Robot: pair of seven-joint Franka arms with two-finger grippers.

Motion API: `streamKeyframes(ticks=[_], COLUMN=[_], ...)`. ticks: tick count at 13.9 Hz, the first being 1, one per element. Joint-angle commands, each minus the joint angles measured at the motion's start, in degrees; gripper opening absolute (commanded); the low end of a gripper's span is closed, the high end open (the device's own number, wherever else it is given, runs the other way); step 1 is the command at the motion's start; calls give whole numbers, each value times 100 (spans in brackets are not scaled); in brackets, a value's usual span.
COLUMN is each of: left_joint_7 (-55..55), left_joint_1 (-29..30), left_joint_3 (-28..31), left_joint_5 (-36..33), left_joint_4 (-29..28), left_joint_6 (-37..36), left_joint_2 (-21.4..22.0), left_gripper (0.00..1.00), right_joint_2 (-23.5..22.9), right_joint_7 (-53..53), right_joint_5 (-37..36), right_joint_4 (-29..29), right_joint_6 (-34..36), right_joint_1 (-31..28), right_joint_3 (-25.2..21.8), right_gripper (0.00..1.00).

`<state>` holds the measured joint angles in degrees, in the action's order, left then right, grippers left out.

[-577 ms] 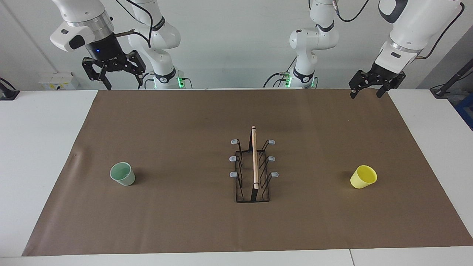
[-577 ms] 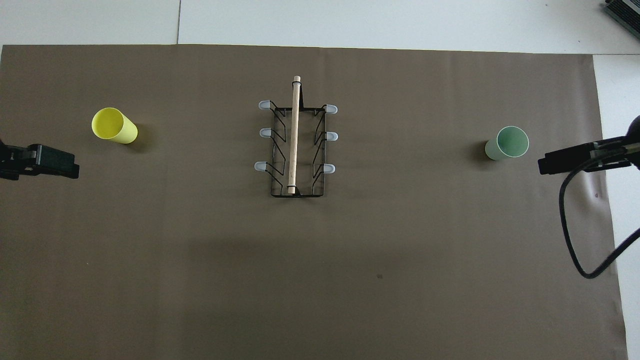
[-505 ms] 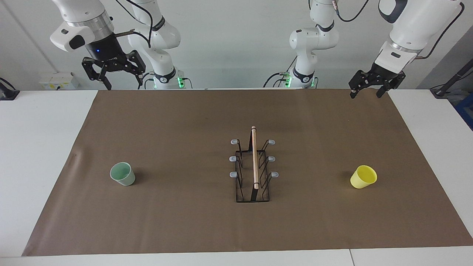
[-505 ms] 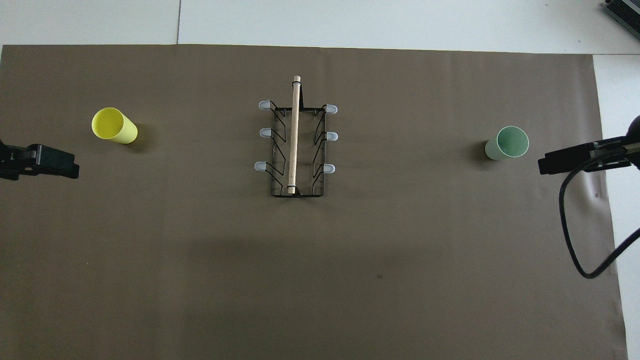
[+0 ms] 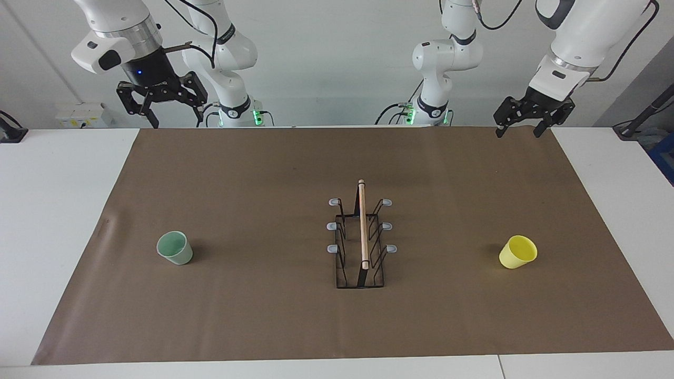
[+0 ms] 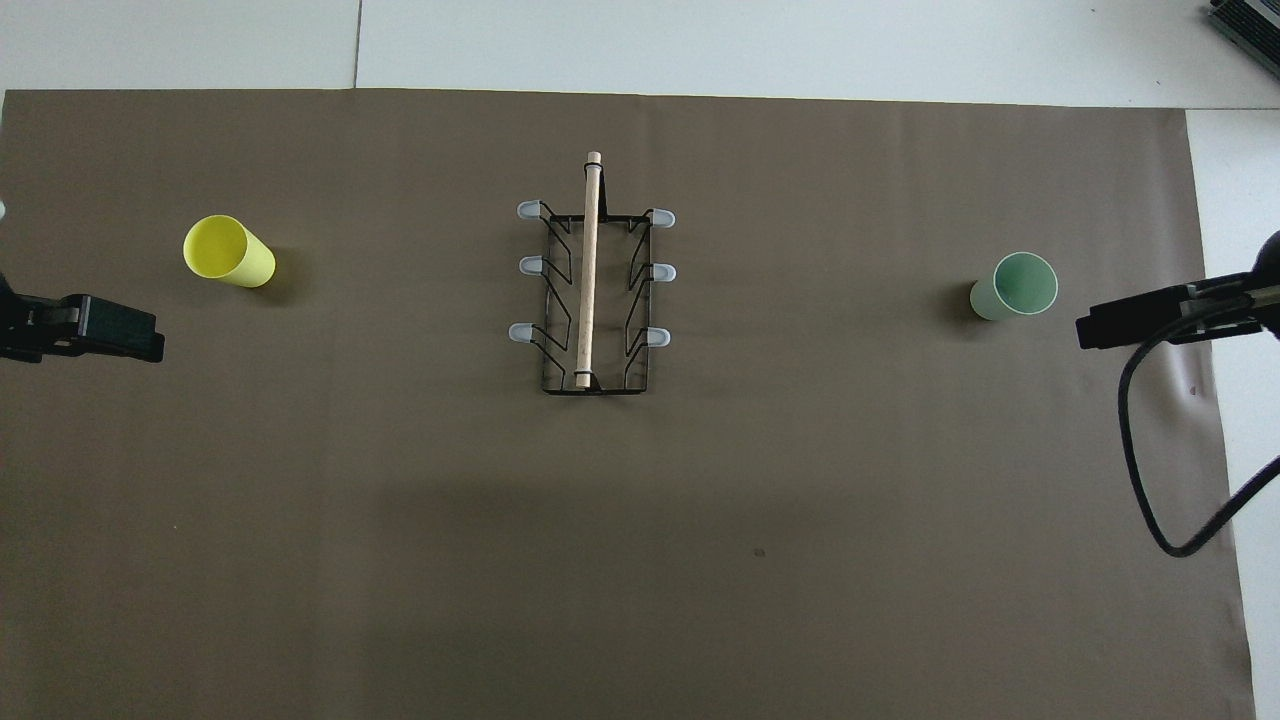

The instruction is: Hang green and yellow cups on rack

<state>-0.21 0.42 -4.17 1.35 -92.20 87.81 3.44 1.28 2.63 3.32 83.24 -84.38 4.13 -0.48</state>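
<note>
The pale green cup (image 5: 175,248) stands mouth up on the brown mat toward the right arm's end; it also shows in the overhead view (image 6: 1015,287). The yellow cup (image 5: 517,252) stands mouth up toward the left arm's end, also seen from overhead (image 6: 228,252). The black wire rack (image 5: 362,237) with its wooden rod stands mid-table between them (image 6: 590,275), all its prongs bare. My right gripper (image 5: 177,123) is open and empty, raised over the mat's edge by the robots (image 6: 1110,328). My left gripper (image 5: 517,134) is open and empty, raised over the mat's corner (image 6: 110,335).
A brown paper mat (image 5: 263,173) covers most of the white table (image 5: 52,210). A black cable (image 6: 1140,450) hangs from the right arm over the mat's edge.
My left gripper has shifted a little toward the table's middle. The right gripper, the cups and the rack have not moved.
</note>
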Motion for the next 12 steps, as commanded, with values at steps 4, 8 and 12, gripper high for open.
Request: streamKeyframes(ticks=[4, 8, 12], left_joint_7=[64, 99, 100], left_joint_1=[-94, -174, -182], left_joint_3=[-14, -14, -14], left_joint_5=[-30, -30, -30], left_joint_4=[-122, -210, -272], left_joint_6=[-168, -124, -71], left_joint_2=[140, 183, 201], left_gripper=[100, 100, 100], right_joint_2=[92, 92, 92], right_joint_7=[80, 80, 80], right_joint_5=[19, 19, 19], right_joint_4=[78, 78, 78], right_joint_6=[62, 62, 62], right_joint_1=[-53, -53, -53], right_joint_3=[4, 4, 4], right_gripper=[100, 100, 100])
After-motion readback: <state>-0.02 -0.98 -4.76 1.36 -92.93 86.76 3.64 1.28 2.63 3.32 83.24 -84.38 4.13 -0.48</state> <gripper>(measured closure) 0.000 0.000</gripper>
